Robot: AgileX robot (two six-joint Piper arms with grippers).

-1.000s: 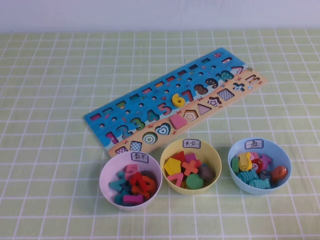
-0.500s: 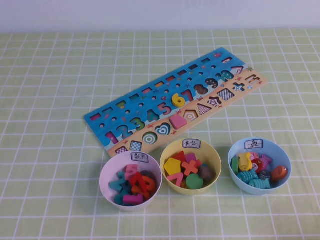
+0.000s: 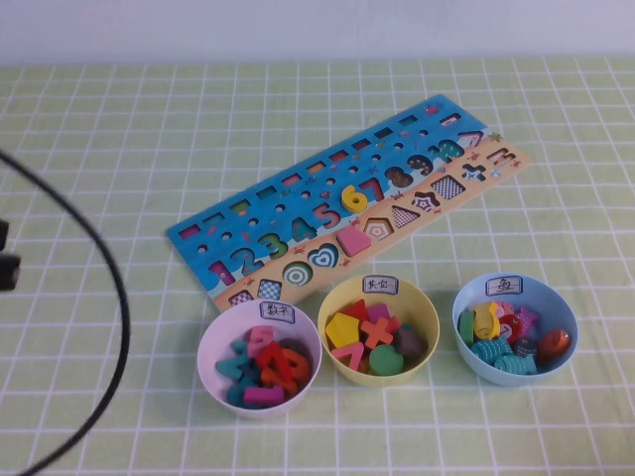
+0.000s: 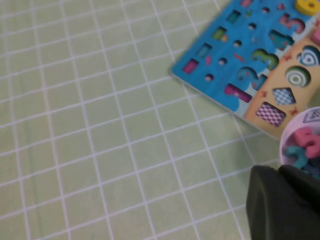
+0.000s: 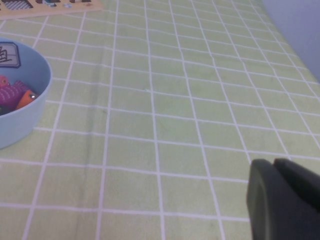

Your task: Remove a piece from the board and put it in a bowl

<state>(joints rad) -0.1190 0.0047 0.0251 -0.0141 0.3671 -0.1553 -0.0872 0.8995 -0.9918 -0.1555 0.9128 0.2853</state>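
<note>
Left gripper (image 4: pixel 285 205) is hovering beside the lilac bowl (image 3: pixel 260 357), right gripper (image 5: pixel 282 200) over bare cloth; both grippers' fingers are closed. Pink piece (image 3: pixel 352 240) is sitting on the board (image 3: pixel 198 236).

Right hand (image 5: pixel 295 200), dark, sitting low over the green checked tabletop (image 5: pixel 165 115); both fingers lying close together. Light blue bowl (image 5: pixel 30 107) at 9 o'clock, showing a white label and pink and orange pieces inside. Board (image 5: pixel 50 5) edge peeking in at 11 o'clock.
</note>
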